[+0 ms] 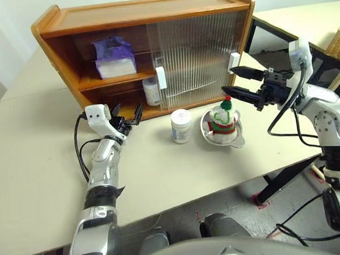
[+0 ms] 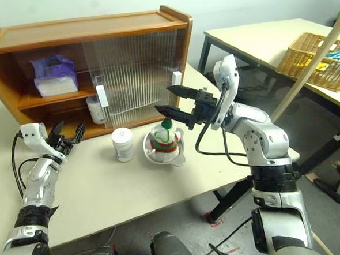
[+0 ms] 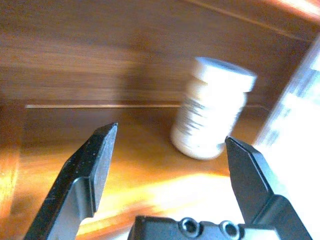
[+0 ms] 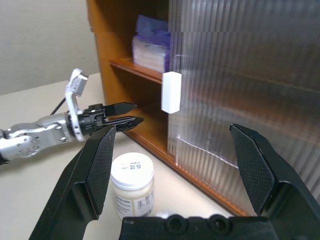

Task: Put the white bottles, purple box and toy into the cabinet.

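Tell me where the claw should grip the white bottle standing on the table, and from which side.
Grip the white bottle across its straight body just under the wide cap, coming in level from the table's near edge. It stands upright and apart from the steel bowl holding the toy, so both flanks look free. The open left claw is probably better placed.

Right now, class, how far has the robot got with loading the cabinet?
Done: the purple box sits on the upper shelf and one white bottle on the lower shelf of the cabinet. In hand: nothing; both end effectors are open. Left: the second white bottle and the toy, in a steel bowl.
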### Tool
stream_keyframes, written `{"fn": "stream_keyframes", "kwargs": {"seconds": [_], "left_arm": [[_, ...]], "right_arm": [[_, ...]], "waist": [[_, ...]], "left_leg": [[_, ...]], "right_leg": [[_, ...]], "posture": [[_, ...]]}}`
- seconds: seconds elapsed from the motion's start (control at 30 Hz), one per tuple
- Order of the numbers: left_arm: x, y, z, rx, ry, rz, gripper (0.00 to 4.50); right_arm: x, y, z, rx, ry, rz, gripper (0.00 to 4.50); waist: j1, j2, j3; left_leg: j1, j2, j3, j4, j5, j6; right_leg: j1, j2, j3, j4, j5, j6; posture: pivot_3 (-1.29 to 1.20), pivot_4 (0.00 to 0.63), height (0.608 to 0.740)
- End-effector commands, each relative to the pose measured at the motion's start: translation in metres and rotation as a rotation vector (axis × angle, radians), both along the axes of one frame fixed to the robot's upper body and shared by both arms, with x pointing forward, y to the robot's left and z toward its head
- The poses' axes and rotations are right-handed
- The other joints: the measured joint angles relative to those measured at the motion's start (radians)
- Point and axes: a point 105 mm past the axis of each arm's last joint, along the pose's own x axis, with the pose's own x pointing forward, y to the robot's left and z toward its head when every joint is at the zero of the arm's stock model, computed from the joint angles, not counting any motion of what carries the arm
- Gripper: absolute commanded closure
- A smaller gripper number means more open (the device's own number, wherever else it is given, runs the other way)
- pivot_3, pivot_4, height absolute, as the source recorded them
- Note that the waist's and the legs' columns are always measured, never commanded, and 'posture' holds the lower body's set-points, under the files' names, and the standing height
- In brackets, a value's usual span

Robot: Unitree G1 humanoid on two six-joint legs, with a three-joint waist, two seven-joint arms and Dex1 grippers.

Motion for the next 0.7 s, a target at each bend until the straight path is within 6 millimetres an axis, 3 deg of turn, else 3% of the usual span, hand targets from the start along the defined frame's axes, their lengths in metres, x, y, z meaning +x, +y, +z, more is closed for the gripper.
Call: {"fn": "stream_keyframes", "kwargs": {"seconds": [0.03, 0.27, 0.4, 0.47, 0.7], "left_arm": [[-0.016, -0.014, 0.006, 0.045, 0.000, -0.170, 0.03], [-0.044, -0.024, -0.004, 0.108, 0.069, -0.492, 0.03], [-0.057, -0.040, -0.012, 0.120, 0.124, -0.671, 0.03], [-0.061, -0.048, -0.016, 0.142, 0.134, -0.739, 0.03], [-0.067, -0.070, -0.018, 0.123, 0.135, -0.875, 0.03]], "right_arm": [[0.002, 0.001, 0.002, -0.007, -0.013, 0.004, 0.00], [0.003, 0.003, 0.001, 0.000, -0.011, 0.008, 0.00], [0.003, 0.003, 0.002, 0.004, -0.013, 0.006, 0.00], [0.003, 0.002, 0.002, 0.004, -0.014, 0.004, 0.00], [0.002, -0.001, 0.003, 0.001, -0.017, -0.008, 0.00]], "waist": [[0.011, 0.000, 0.000], [0.044, 0.001, -0.001], [0.057, 0.003, -0.002], [0.058, 0.003, -0.002], [0.055, 0.003, -0.002]], "left_leg": [[0.000, 0.000, 0.000, 0.000, 0.000, 0.000], [0.000, 0.004, -0.006, -0.003, -0.001, -0.002], [-0.007, 0.012, -0.012, -0.002, -0.002, -0.004], [-0.009, 0.014, -0.012, -0.002, -0.002, -0.004], [-0.011, 0.017, -0.011, -0.004, -0.002, -0.003]], "right_leg": [[0.000, 0.000, 0.000, 0.000, 0.000, -0.001], [-0.006, -0.001, 0.003, 0.002, 0.002, -0.011], [-0.013, -0.002, 0.005, 0.002, 0.004, -0.016], [-0.016, -0.002, 0.004, 0.002, 0.011, -0.027], [-0.019, 0.002, 0.003, 0.002, 0.010, -0.025]], "posture": [[-0.15, 0.000, 0.740], [-0.15, 0.000, 0.740], [-0.15, 0.000, 0.740], [-0.16, 0.000, 0.740], [-0.18, 0.000, 0.740]]}}
